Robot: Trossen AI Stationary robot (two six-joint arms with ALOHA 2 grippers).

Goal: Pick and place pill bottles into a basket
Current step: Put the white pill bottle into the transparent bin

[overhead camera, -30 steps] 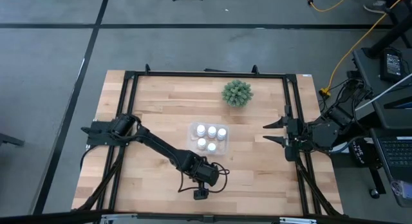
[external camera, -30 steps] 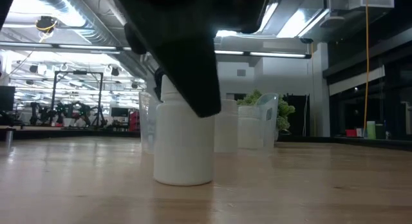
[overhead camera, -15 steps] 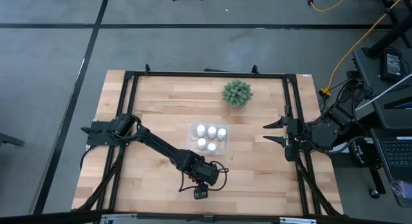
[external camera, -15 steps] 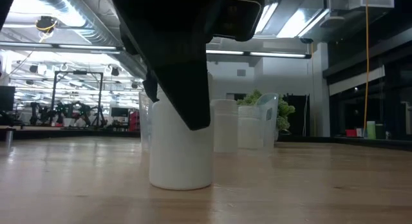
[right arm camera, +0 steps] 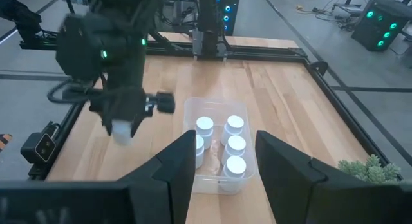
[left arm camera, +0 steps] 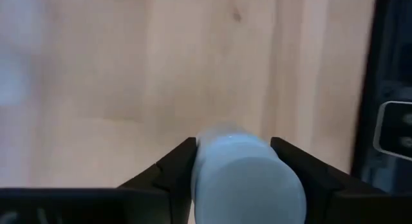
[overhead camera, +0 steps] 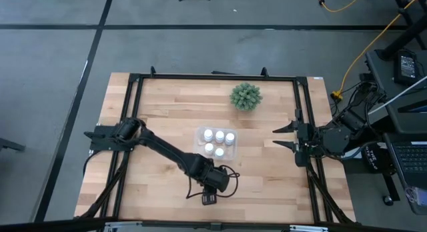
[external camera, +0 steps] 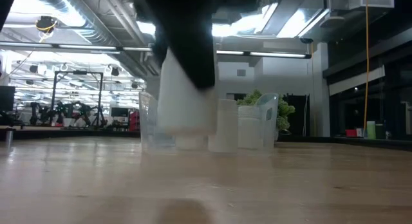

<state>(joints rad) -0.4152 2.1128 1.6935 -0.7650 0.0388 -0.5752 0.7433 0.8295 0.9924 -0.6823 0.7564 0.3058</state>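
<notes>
Left hand (left arm camera: pixel 235 161) pinching last pill bottle (left arm camera: pixel 248 179), now lifting it off tabletop (external camera: pixel 309 185); 5 bottles sitting in basket (overhead camera: pixel 198 143). Right hand (overhead camera: pixel 277 137) waiting spread at right edge.

Wooden table (overhead camera: pixel 153 105) under clear basket (overhead camera: pixel 199 147) and plant (overhead camera: pixel 245 97)

We count six bottles total. Five bottles (overhead camera: pixel 218 142) stand in basket (overhead camera: pixel 199 134): three in row toward plant, two in row nearer desk front. Sixth bottle (left arm camera: pixel 244 179) sits between left pincer (left arm camera: pixel 239 161) fingers, off desk in low view. One basket. One plant (overhead camera: pixel 245 97). One desk (overhead camera: pixel 160 105). Two arms, two pincers: left pincer near desk front edge, right pincer (overhead camera: pixel 283 137) at desk's right edge, fingers spread. We count five caps in right wrist view too.
</notes>
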